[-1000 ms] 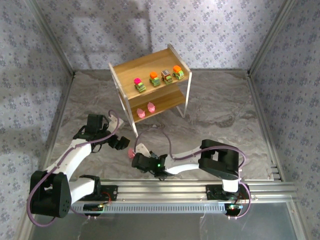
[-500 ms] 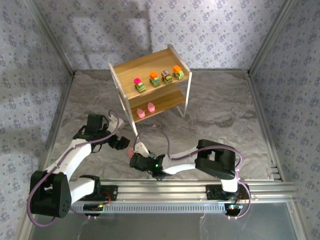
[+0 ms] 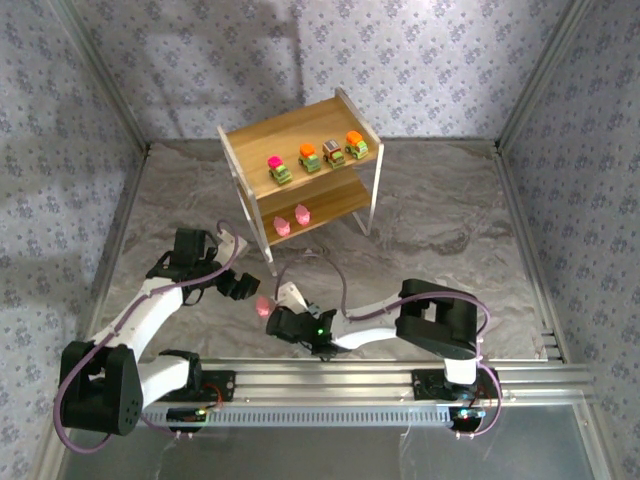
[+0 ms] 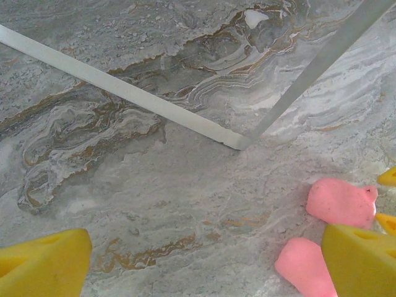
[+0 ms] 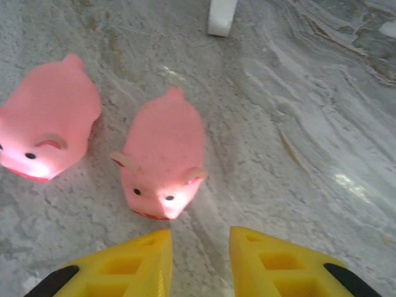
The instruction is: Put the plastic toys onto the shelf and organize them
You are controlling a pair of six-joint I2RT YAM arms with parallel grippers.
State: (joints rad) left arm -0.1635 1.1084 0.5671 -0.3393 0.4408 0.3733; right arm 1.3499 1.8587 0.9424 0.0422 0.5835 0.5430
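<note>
The shelf (image 3: 300,130) stands at the back with several green-yellow cars (image 3: 310,158) in a row on its top tier and two pink figures (image 3: 291,220) on the lower tier. Two more pink pig figures (image 5: 162,154) (image 5: 46,124) lie side by side on the marble table. My right gripper (image 5: 200,241) sits just short of the nearer pig's snout, its yellow fingers drawn close together with nothing between them. My left gripper (image 4: 207,266) hovers wide open over bare table, with the same two pigs (image 4: 342,202) (image 4: 303,266) beside its right finger (image 4: 362,260).
The shelf's white legs (image 4: 124,93) (image 4: 322,62) meet at a foot just beyond the pigs, seen as a white stub (image 5: 221,15) in the right wrist view. Patterned walls enclose the table, and the arm rail (image 3: 340,375) runs along the near edge.
My right gripper's fingers have closed in with nothing caught between them, and it has shifted slightly, baring a pink figure at its tip. The left arm has stayed put.
</note>
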